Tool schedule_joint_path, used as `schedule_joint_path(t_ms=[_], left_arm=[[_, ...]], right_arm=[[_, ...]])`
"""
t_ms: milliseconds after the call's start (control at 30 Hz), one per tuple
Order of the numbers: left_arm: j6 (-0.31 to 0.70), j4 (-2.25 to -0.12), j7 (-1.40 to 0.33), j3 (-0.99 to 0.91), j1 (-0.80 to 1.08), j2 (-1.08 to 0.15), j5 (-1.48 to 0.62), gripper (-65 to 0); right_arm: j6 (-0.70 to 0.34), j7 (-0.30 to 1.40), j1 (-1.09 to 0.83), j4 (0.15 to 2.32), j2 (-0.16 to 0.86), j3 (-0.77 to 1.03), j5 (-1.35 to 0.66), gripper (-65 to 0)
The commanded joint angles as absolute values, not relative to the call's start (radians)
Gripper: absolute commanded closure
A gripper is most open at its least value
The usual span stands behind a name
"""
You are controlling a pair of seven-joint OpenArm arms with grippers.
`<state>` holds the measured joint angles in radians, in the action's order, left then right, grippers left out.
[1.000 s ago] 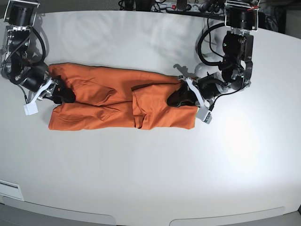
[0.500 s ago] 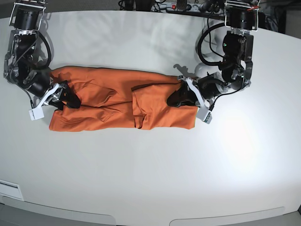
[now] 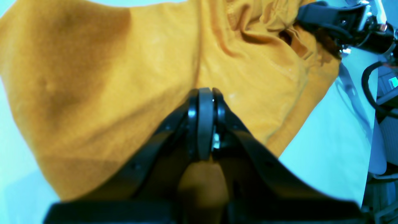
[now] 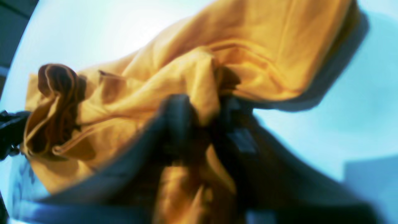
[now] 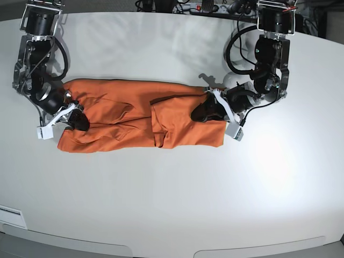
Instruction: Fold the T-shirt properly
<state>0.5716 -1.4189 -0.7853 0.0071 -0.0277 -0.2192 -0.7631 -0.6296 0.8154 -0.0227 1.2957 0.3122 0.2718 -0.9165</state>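
White and glossy, the counter (image 5: 172,188) fills the base view, with cables and dark equipment seen along its far edge. Across its middle the T-shirt (image 5: 134,115) is laid as a long orange band, folded lengthwise, with creases and a raised flap near its centre.

At the end of the band on the base view's right, the left pincer (image 5: 207,113) is set on the cloth. In the left wrist view its fingers (image 3: 205,124) are pressed flat against each other, and a tongue of orange cloth is seen just behind them; the T-shirt (image 3: 108,77) is spread out beyond the tips. The left pincer is thus clamped together on the shirt, in from its edge.

At the opposite end, on the base view's left, the right pincer (image 5: 76,119) is above the counter, at the cloth near its lower corner. In the right wrist view, which is blurred, a bunched ridge of the T-shirt (image 4: 192,74) is seen between the dark fingers (image 4: 177,118), with more cloth hanging below them, so the right pincer is closing on a fold of the shirt. Cloth beyond the grip is gathered in loose rolls, and the counter (image 4: 342,109) is seen to the side.
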Motion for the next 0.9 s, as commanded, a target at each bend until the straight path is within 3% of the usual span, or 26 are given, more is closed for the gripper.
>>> schedule_joint_path(t_ms=[0, 100, 300, 500, 700, 867], left_arm=[[0.546, -1.419, -0.839, 0.006, -0.028, -0.233, -0.712, 0.0], [0.557, -1.419, -0.839, 0.006, -0.028, -0.233, -0.714, 0.0], [0.698, -1.427, -0.866, 0.002, -0.039, -0.233, -0.855, 0.0], [0.698, -1.471, -0.990, -0.075, -0.102, -0.233, -1.092, 0.0], [0.698, -1.482, -1.106, -0.209, -0.164, -0.235, -1.164, -19.9], [0.698, -1.482, -1.109, -0.291, -0.154, -0.270, -1.155, -21.2]], right_arm=[[-0.630, 0.863, -0.022, 1.299, 0.318, 0.271, -0.881, 0.0], [-0.653, 0.863, -0.022, 1.299, 0.317, 0.271, -0.882, 0.0], [-0.669, 0.863, -0.022, 1.307, 0.326, 0.272, -0.881, 0.0], [-0.662, 0.868, -0.022, 1.414, 0.354, 0.315, -0.791, 0.0], [-0.645, 0.879, -0.024, 1.579, 0.406, 0.390, -0.704, 0.0], [-0.602, 0.887, -0.025, 1.721, 0.485, 0.406, -0.702, 0.0]])
